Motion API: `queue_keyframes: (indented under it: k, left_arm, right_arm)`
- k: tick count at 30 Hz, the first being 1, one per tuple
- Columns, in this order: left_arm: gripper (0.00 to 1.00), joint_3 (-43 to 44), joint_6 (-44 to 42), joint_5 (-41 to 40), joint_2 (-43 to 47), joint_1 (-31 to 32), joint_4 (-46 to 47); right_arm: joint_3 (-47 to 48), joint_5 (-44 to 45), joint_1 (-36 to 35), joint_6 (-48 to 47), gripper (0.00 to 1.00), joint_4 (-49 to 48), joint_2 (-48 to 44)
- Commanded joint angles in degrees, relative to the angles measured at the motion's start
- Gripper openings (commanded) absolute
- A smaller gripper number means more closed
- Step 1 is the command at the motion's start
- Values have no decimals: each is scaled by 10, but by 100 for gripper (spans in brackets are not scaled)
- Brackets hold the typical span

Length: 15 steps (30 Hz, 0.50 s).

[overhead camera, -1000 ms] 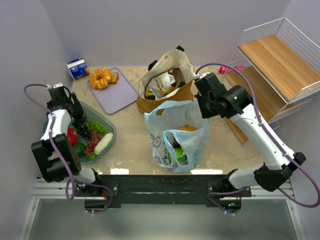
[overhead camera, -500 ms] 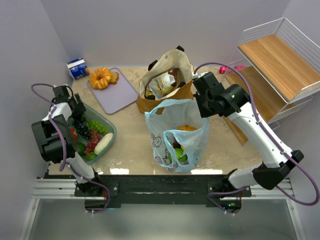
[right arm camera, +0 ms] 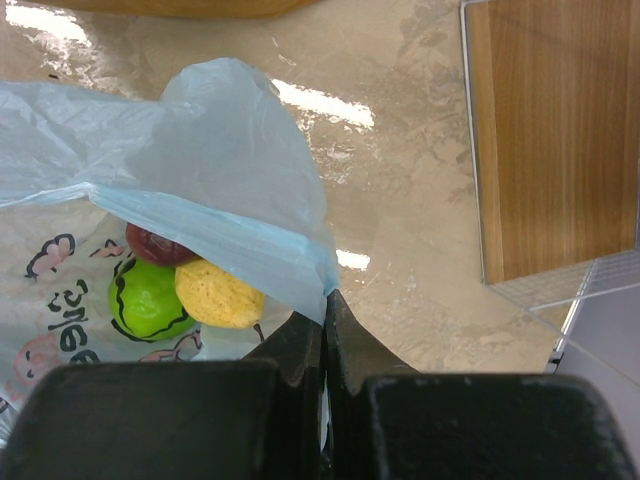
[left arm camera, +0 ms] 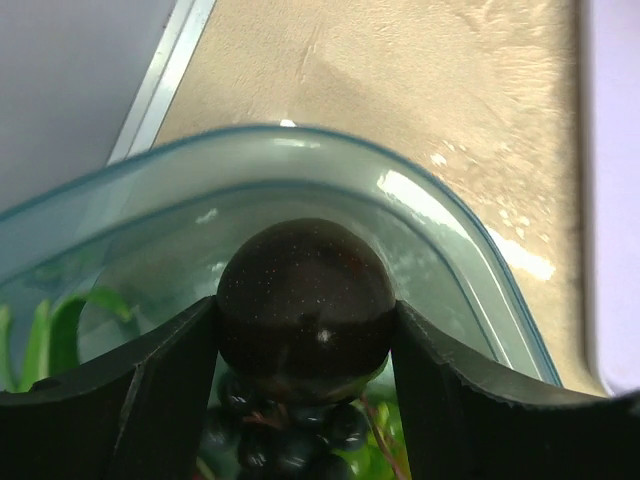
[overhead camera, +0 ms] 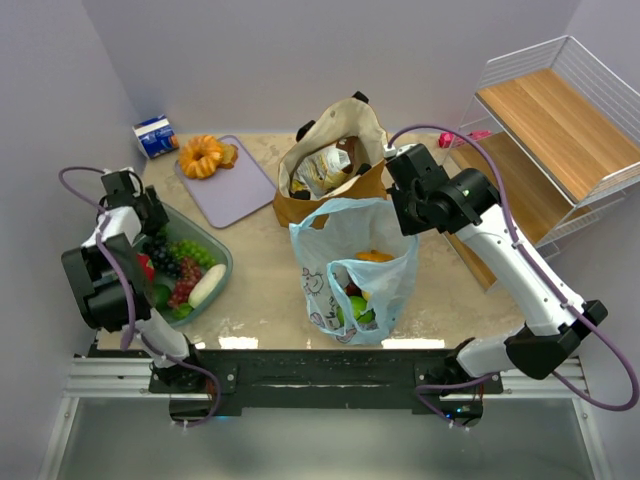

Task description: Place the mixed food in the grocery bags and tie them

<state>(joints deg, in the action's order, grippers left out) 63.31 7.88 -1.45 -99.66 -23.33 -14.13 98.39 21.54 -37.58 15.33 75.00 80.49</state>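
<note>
Left pincer (left arm camera: 305, 318) has its pads touching both sides of the dark plum (left arm camera: 305, 285) in the teal tub (left arm camera: 300, 150). Squeeze lightly, lift straight up clear of the grapes (left arm camera: 300, 435), then carry it to the light-blue plastic bag (overhead camera: 335, 230) mid-table. Right pincer (right arm camera: 325, 312) is clamped on the bag's rim, holding the mouth open. Leave it there. Versus a second ago, the left jaws are narrower, the left pincer has moved down, and the bag hasn't moved.

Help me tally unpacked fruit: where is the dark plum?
In the left wrist view the dark plum sits between the fingers of the left gripper, inside the teal tub at the table's left, atop dark grapes.
</note>
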Motion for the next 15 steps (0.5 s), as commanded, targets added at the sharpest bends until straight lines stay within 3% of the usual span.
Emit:
queue_keyframes:
  k: [1, 3, 6, 11, 15]
  left_arm:
    - [39, -23, -21, 8, 133, 39, 23]
    - [38, -20, -26, -1, 188, 73, 15]
    - [38, 3, -38, -17, 252, 195, -1]
    - [36, 22, -19, 98, 379, 381, 30]
    - [36, 23, 23, 145, 428, 568, 84]
  right_arm:
    - [16, 4, -1, 4, 0, -3, -11]
    - [22, 5, 0, 3, 0, 1, -4]
    - [32, 7, -1, 0, 0, 4, 5]
    - [22, 3, -1, 2, 0, -6, 5]
    - [13, 1, -1, 3, 0, -11, 5]
